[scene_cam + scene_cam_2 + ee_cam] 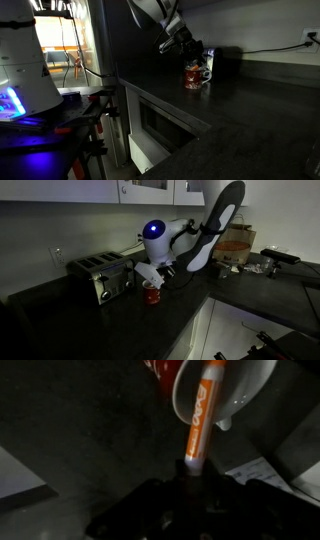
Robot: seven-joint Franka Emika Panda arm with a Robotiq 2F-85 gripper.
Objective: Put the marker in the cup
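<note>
In the wrist view the reddish-orange marker (202,412) stands out of my gripper (188,478), which is opening around its pale end. Its far tip is at the white inside of the red cup (225,385) at the top of the view. In both exterior views the gripper (185,48) (158,272) hangs right above the red patterned cup (195,75) (152,293) on the dark counter. The marker is too small to make out in the exterior views.
A toaster (98,277) stands beside the cup. A dark boxy appliance (226,63) stands behind it. The dark counter (240,120) has an edge dropping to cabinets. Paper (255,472) lies on the counter. A brown paper bag (235,248) and clutter sit on the far counter.
</note>
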